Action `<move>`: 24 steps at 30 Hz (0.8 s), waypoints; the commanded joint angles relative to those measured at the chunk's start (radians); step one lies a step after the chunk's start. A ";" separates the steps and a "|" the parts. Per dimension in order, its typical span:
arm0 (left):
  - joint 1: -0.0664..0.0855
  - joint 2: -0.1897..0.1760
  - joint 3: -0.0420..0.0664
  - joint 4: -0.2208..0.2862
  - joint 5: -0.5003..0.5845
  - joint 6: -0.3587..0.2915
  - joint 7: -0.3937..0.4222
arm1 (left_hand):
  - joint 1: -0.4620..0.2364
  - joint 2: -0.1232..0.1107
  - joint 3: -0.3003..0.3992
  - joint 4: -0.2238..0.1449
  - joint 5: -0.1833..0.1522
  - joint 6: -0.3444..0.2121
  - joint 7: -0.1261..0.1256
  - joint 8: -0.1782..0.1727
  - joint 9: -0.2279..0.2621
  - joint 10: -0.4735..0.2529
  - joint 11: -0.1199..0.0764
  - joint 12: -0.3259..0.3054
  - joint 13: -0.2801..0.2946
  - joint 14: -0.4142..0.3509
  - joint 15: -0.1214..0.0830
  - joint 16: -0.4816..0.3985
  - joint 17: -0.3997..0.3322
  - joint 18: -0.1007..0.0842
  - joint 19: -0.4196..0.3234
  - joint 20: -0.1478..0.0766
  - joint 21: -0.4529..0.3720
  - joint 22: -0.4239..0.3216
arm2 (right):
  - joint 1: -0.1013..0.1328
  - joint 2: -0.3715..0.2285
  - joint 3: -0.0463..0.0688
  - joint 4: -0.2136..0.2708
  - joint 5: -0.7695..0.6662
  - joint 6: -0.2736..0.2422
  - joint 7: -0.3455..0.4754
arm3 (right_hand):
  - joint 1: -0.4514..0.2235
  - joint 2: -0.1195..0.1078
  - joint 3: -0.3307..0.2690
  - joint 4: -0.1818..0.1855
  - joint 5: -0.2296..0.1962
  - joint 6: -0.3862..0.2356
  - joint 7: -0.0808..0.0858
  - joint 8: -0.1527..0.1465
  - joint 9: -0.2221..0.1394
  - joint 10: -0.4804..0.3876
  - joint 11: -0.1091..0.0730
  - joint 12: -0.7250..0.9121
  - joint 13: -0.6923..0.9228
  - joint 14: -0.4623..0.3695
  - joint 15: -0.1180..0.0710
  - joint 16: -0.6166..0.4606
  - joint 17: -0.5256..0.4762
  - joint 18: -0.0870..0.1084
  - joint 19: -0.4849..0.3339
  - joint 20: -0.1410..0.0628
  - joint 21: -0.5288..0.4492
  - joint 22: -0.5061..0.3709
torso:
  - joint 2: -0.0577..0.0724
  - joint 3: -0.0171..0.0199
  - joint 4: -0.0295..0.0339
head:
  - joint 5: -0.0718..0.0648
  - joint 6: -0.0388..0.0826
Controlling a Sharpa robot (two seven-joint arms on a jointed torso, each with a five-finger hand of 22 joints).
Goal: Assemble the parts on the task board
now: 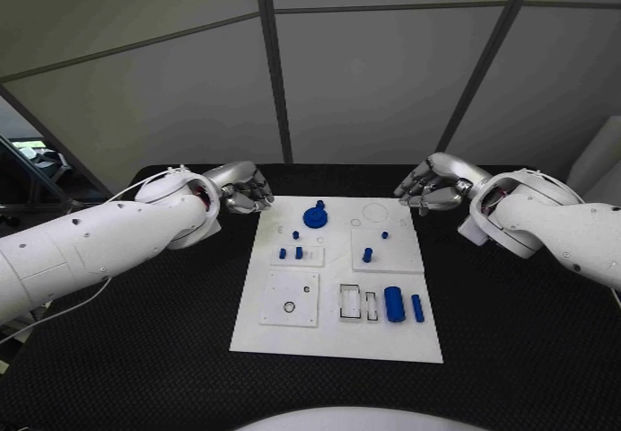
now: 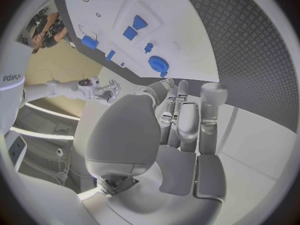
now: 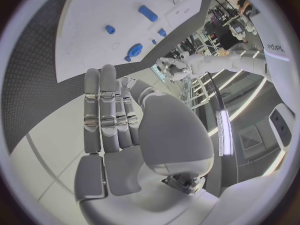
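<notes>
Left silver many-fingered hand (image 1: 240,191): held above the black table (image 1: 518,305) just off the far left corner of the white rectangular task board (image 1: 339,341), fingers (image 2: 178,116) lying close together and loosely curled, nothing in its grasp. Right silver many-fingered hand (image 1: 433,184): held just off the board's far right corner, fingers (image 3: 107,112) side by side and gently bent, likewise holding nothing. Between the two hands, nearer the left one, a blue round gear-like part (image 1: 316,215) sits at the board's far end. Farther from both hands, small blue pegs (image 1: 290,253) stand on the left of the board's middle and a small blue upright piece (image 1: 368,255) on the right. Farthest from the hands, at the near end, a thick blue cylinder (image 1: 393,303) lies beside a slimmer blue rod (image 1: 416,307).
</notes>
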 commanded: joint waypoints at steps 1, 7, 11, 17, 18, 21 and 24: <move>0.002 -0.027 0.002 0.025 0.357 -0.100 0.072 | 0.004 -0.001 0.007 -0.004 -0.003 0.006 0.003 0.000 -0.001 0.002 0.001 0.010 0.005 -0.028 0.001 -0.028 -0.046 0.032 -0.056 -0.001 -0.135 -0.074 | -0.011 -0.007 -0.002 0.027 -0.309 0.043 -0.079 | -0.009 -0.009 0.023 0.006 -0.017 0.010 -0.002 -0.009 0.000 0.008 -0.004 -0.012 0.002 0.037 -0.008 0.077 0.062 -0.008 0.010 -0.002 0.096 0.097 | 0.000 0.0004 -0.0003 | -0.023 0.008; 0.002 -0.064 0.002 0.077 0.799 -0.085 0.236 | -0.021 -0.001 -0.010 0.003 -0.005 -0.003 0.010 -0.008 -0.007 -0.029 0.007 0.024 0.013 -0.245 0.010 -0.323 -0.461 0.051 -0.128 0.008 -0.303 -0.170 | -0.048 -0.011 -0.006 0.058 -0.478 0.030 -0.133 | -0.033 -0.030 0.041 0.021 -0.048 -0.005 -0.002 -0.027 -0.002 -0.033 -0.001 -0.033 -0.002 0.042 -0.003 0.200 0.157 -0.039 0.095 0.001 0.279 0.297 | 0.001 -0.0014 -0.0009 | -0.048 0.014; 0.002 -0.073 0.002 0.109 1.012 -0.054 0.330 | -0.041 -0.001 -0.034 0.015 -0.006 -0.010 0.013 -0.011 -0.010 -0.046 0.013 0.031 0.015 -0.246 0.015 -0.358 -0.490 0.051 -0.134 0.013 -0.324 -0.186 | -0.068 -0.002 -0.007 0.065 -0.532 0.026 -0.150 | -0.042 -0.048 0.058 0.029 -0.061 -0.012 0.000 -0.033 -0.001 -0.058 0.004 -0.028 -0.001 0.038 0.002 0.369 0.309 -0.058 0.140 0.007 0.385 0.414 | 0.001 -0.0016 -0.0012 | -0.056 0.015; 0.001 -0.076 0.002 0.142 1.158 -0.033 0.389 | -0.044 0.003 -0.053 0.018 -0.006 -0.010 0.012 -0.010 -0.011 -0.055 0.015 0.041 0.019 -0.246 0.016 -0.378 -0.510 0.052 -0.137 0.016 -0.343 -0.199 | -0.084 0.020 -0.008 0.063 -0.559 0.032 -0.156 | -0.042 -0.057 0.079 0.033 -0.060 -0.022 0.007 -0.035 -0.001 -0.083 0.013 -0.031 -0.003 0.026 0.007 0.470 0.397 -0.065 0.150 0.012 0.438 0.472 | 0.002 -0.0005 -0.0003 | -0.057 0.017; 0.001 -0.077 0.002 0.146 1.167 -0.031 0.393 | -0.044 0.003 -0.053 0.018 -0.006 -0.010 0.012 -0.010 -0.011 -0.055 0.015 0.041 0.019 -0.246 0.016 -0.378 -0.510 0.052 -0.137 0.016 -0.343 -0.199 | -0.085 0.024 -0.008 0.062 -0.560 0.033 -0.156 | -0.042 -0.058 0.081 0.033 -0.059 -0.023 0.009 -0.035 -0.001 -0.087 0.014 -0.032 -0.003 0.024 0.008 0.477 0.402 -0.065 0.150 0.013 0.442 0.476 | 0.002 -0.0006 -0.0002 | -0.058 0.017; 0.001 -0.078 0.002 0.153 1.182 -0.030 0.401 | -0.040 0.005 -0.055 0.016 -0.005 -0.009 0.012 -0.009 -0.011 -0.056 0.014 0.044 0.020 -0.246 0.016 -0.381 -0.513 0.052 -0.136 0.016 -0.346 -0.202 | -0.088 0.035 -0.008 0.056 -0.563 0.033 -0.156 | -0.041 -0.061 0.085 0.032 -0.059 -0.031 0.014 -0.037 -0.002 -0.100 0.019 -0.033 -0.004 0.021 0.012 0.495 0.416 -0.066 0.150 0.016 0.451 0.485 | 0.002 -0.0018 -0.0007 | -0.060 0.017; 0.001 -0.078 0.002 0.157 1.189 -0.030 0.404 | -0.038 0.006 -0.055 0.015 -0.005 -0.009 0.012 -0.009 -0.011 -0.056 0.014 0.045 0.020 -0.246 0.016 -0.382 -0.515 0.052 -0.136 0.016 -0.347 -0.203 | -0.090 0.044 -0.008 0.050 -0.564 0.036 -0.155 | -0.041 -0.062 0.088 0.032 -0.058 -0.035 0.016 -0.037 -0.003 -0.104 0.021 -0.033 -0.004 0.020 0.013 0.508 0.428 -0.068 0.154 0.017 0.460 0.495 | 0.002 -0.0013 0.0000 | -0.061 0.017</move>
